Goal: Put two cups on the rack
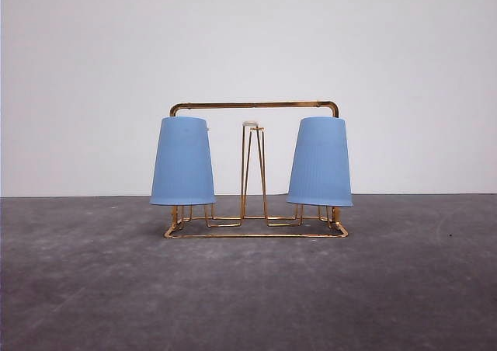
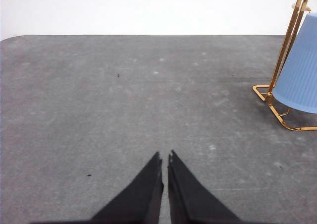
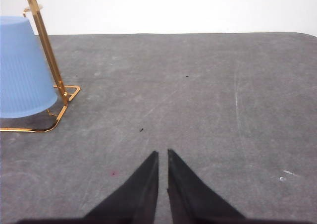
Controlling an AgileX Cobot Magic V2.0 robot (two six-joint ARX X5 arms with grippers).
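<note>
Two cups [image 1: 183, 161] [image 1: 321, 161] inverted on rack [image 1: 255, 106]; grey tabletop [image 1: 248, 289], white wall [image 1: 248, 40]; both arms' fingers [image 2: 157, 165] [image 3: 154, 160] closed, empty.

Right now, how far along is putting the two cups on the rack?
It looks done: the left cup and right cup both hang upside down on the rack. Nothing is in hand; left gripper and right gripper have jaws nearly closed, empty. Nothing appears left.
</note>
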